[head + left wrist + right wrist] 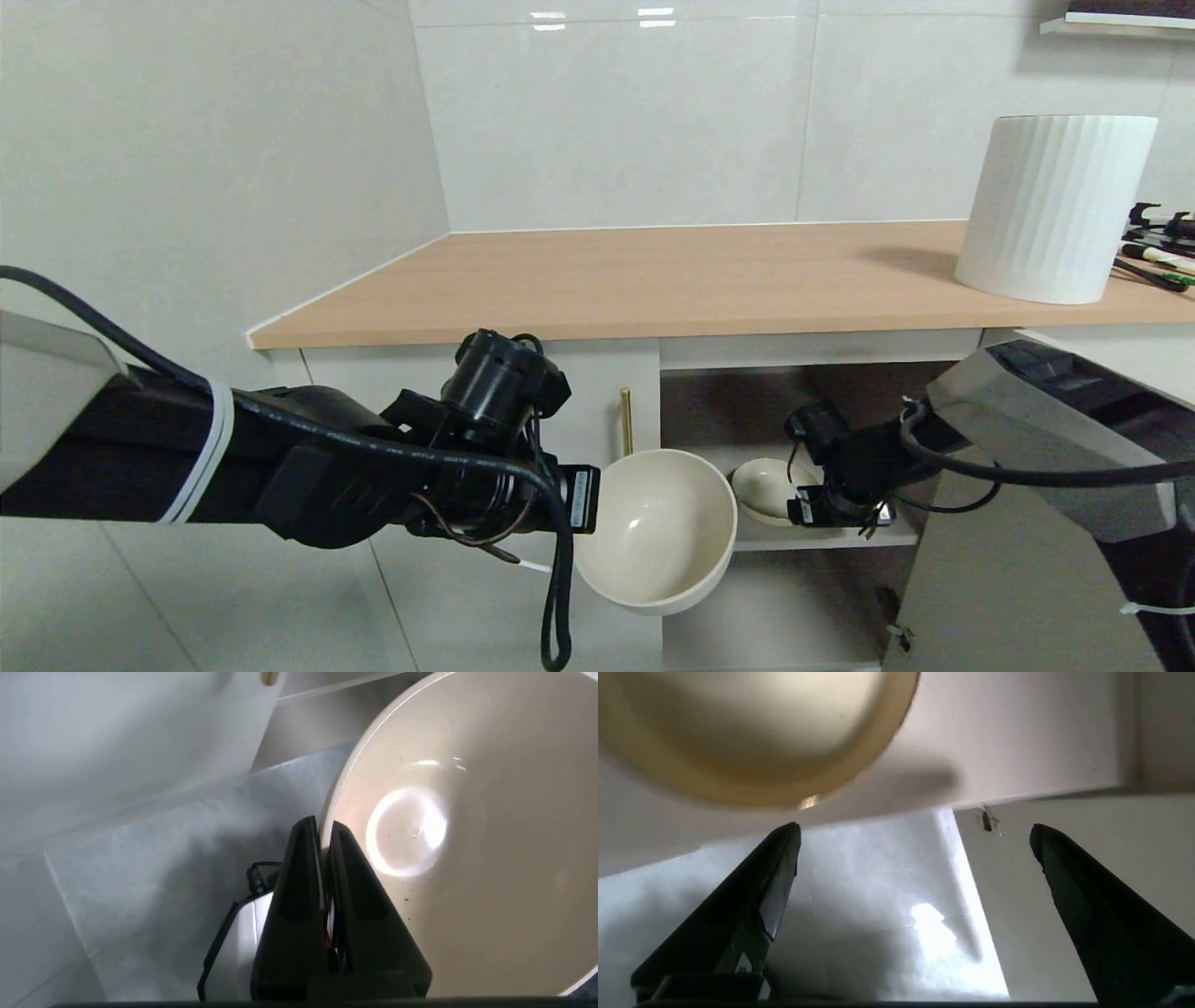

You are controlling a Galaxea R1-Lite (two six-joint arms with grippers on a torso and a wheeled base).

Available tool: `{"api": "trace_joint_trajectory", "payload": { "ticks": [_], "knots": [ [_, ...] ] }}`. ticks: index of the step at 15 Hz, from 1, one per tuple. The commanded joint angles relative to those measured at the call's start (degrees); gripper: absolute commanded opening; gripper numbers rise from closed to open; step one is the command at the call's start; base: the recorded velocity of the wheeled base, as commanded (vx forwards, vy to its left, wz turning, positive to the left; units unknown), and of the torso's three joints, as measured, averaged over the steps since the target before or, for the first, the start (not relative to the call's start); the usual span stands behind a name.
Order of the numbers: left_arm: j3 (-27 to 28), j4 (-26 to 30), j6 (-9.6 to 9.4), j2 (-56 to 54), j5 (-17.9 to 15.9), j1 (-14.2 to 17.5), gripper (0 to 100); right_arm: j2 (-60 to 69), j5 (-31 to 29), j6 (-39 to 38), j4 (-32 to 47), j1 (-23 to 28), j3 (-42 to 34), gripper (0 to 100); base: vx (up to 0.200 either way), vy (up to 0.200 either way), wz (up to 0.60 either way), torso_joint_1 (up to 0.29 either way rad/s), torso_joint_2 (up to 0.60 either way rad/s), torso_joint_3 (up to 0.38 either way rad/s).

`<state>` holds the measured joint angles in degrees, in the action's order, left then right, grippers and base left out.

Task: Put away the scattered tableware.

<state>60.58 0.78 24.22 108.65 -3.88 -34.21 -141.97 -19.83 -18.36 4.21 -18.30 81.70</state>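
1. On your left gripper [325,829] the two fingers [301,887] were pressed tight on the rim of a cream bowl [467,840], one inside the wall and one outside.
2. You had that bowl [653,527] in the air, tilted on its side with its hollow facing up and outward, in front of the lower cabinet, below the counter [653,280] and just beside the brass door handle [625,420].
3. On your right gripper [913,835] the fingers [757,905] were spread wide with nothing between them.
4. That gripper [808,509] sat inside the open cabinet bay, low over the white shelf [822,539].
5. A second, smaller cream bowl [770,487] stood on that shelf just beside the right gripper; in the right wrist view it [757,728] lay just past the fingertips.
6. Farther out, a white ribbed container [1055,205] stood upright on the counter's right part, with some pens [1158,245] next to it at the edge.
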Motion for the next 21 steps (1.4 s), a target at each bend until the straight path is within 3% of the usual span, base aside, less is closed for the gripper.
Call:
{"api": "trace_joint_trajectory", "payload": {
  "ticks": [1,3,7,11,15,19,20,21],
  "knots": [
    [0.51,0.01,0.04,3.05,2.65,-0.86,0,13.04,6.30,-0.10,0.01,-1.48,-7.61,100,0.000,0.000,0.00,0.000,0.00,0.000],
    [0.95,0.01,0.04,5.87,6.69,-2.00,0,26.04,16.23,-0.01,1.68,-3.67,-12.53,100,0.000,0.000,0.00,0.000,0.00,0.000],
    [1.30,0.01,0.12,8.77,7.92,-4.03,0,38.00,23.88,-2.03,10.21,-10.44,-13.23,100,0.000,0.000,0.00,0.000,0.00,0.000],
    [1.39,-0.08,0.12,9.38,9.33,-5.08,0,36.33,23.61,-3.97,10.03,-18.97,-14.82,100,0.000,0.000,0.00,0.000,0.00,0.000],
    [1.39,-0.16,1.27,8.86,9.41,-5.52,0,29.91,21.50,-5.99,9.51,-21.16,-14.29,100,0.000,0.000,0.00,0.000,0.00,0.000],
    [1.39,-0.16,1.27,8.68,9.41,-5.52,0,28.07,20.19,-6.78,8.01,-21.34,-14.20,100,0.000,0.000,0.00,0.000,0.00,0.000],
    [1.39,-0.16,1.35,8.59,9.41,-5.52,0,27.98,20.19,-6.87,7.92,-21.34,-14.11,0,0.000,0.000,0.00,0.000,0.00,0.000],
    [1.39,-0.16,1.35,8.42,9.41,-5.52,0,27.98,20.19,-6.87,8.01,-21.34,-14.11,0,0.000,0.000,0.00,0.000,0.00,0.000]
  ]
}}
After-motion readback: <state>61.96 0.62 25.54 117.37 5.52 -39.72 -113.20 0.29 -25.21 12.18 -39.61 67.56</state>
